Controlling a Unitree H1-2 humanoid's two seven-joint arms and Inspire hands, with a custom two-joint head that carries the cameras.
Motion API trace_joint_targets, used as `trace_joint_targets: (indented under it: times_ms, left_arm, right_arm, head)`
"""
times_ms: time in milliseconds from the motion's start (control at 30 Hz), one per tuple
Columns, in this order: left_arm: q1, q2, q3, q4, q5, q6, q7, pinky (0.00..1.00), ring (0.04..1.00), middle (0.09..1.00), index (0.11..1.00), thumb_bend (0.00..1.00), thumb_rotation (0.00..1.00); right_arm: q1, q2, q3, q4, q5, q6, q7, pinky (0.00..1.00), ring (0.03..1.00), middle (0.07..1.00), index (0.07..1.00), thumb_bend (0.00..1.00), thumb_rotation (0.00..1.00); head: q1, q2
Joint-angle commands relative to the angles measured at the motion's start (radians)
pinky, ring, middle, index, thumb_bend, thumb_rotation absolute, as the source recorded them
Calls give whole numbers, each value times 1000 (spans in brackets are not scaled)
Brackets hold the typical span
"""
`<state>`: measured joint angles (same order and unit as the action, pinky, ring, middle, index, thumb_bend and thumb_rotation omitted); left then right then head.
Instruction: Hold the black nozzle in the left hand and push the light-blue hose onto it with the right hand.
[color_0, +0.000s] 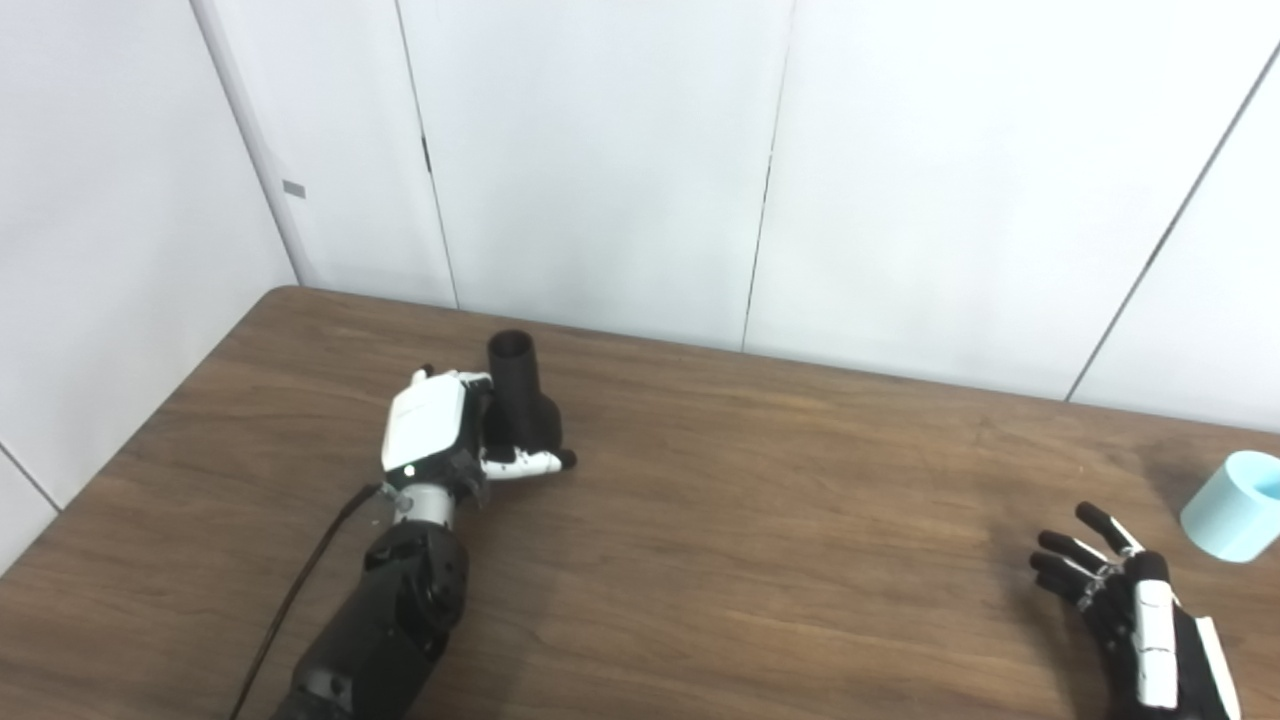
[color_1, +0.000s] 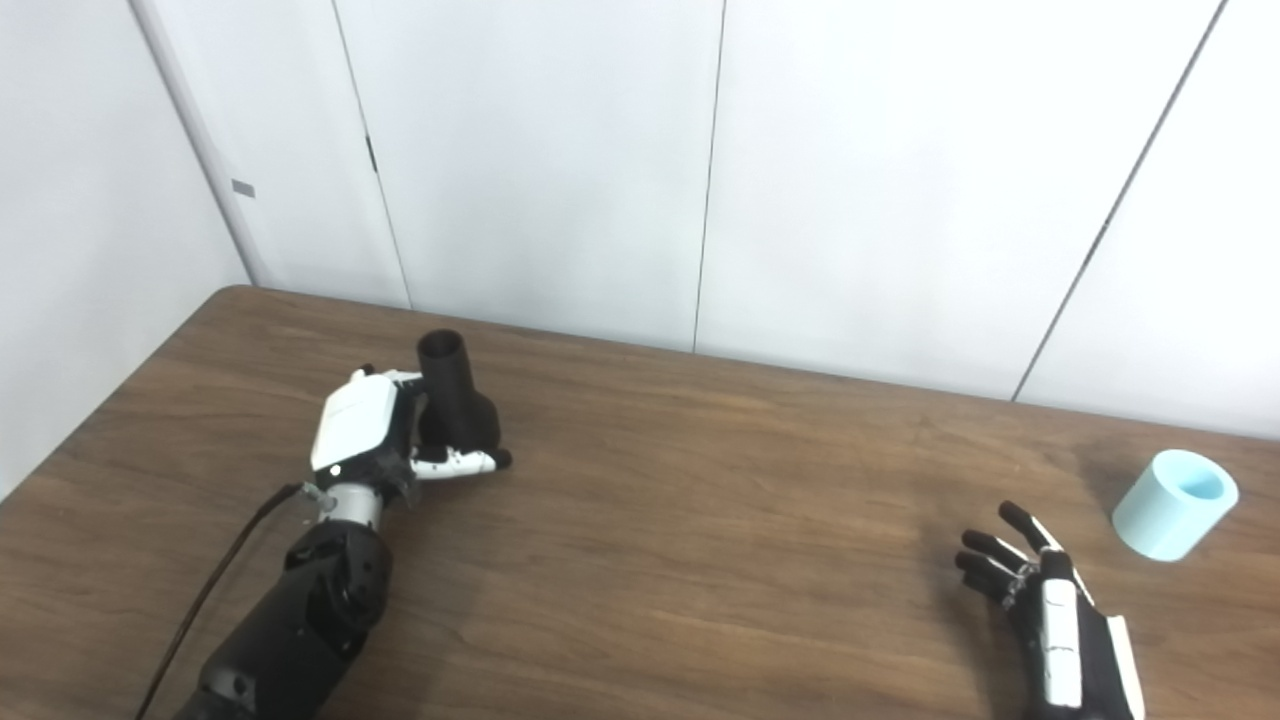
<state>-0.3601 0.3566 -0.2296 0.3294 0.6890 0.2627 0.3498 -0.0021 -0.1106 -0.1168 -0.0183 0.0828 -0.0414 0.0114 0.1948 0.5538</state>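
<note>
The black nozzle (color_0: 520, 395) stands upright on the brown table (color_0: 760, 520), narrow mouth up, at the left centre. My left hand (color_0: 440, 430) is wrapped around its wide lower part, with the thumb across the front and the fingers hidden behind it. The light-blue hose (color_1: 1175, 503), a short tube section, stands upright on the table at the far right. My right hand (color_1: 1040, 590) is open with fingers spread, empty, just left of the hose and nearer me, not touching it.
White wall panels (color_0: 600, 160) rise right behind the table's far edge. A black cable (color_0: 300, 590) runs along my left forearm. The hose sits close to the table's right side, partly cut off in the left eye view.
</note>
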Motion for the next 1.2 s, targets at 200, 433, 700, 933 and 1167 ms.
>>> trace_joint_targets:
  times_ms: [200, 433, 700, 933, 1167]
  left_arm:
    - [39, -26, -29, -139, 53, -23, -22, 1000, 877, 769, 482, 522, 46]
    - [101, -67, -69, -274, 96, 0, -98, 1000, 869, 779, 483, 522, 49]
    - [156, -82, -105, -380, 161, -16, -173, 1000, 861, 762, 484, 523, 49]
    - [200, -108, -130, -417, 180, -29, -209, 1000, 860, 770, 484, 522, 48]
    - [222, -126, -170, -410, 206, -64, -221, 1000, 853, 765, 484, 522, 47]
  right_arm:
    - [55, 16, 18, 9, -13, 25, 4, 704, 683, 709, 847, 435, 1000]
    - [63, 24, 26, -2, -3, 25, 8, 711, 699, 710, 847, 471, 1000]
    - [80, 47, 54, -54, -45, 71, -17, 729, 694, 699, 827, 461, 1000]
    - [85, 64, 64, -61, -42, 49, -29, 738, 679, 686, 833, 449, 1000]
    - [85, 61, 66, -107, -37, 53, -31, 692, 688, 708, 845, 471, 993]
  head:
    - [-35, 22]
    - [-54, 40]
    - [-131, 55]
    - [-170, 60]
    - [-208, 70]
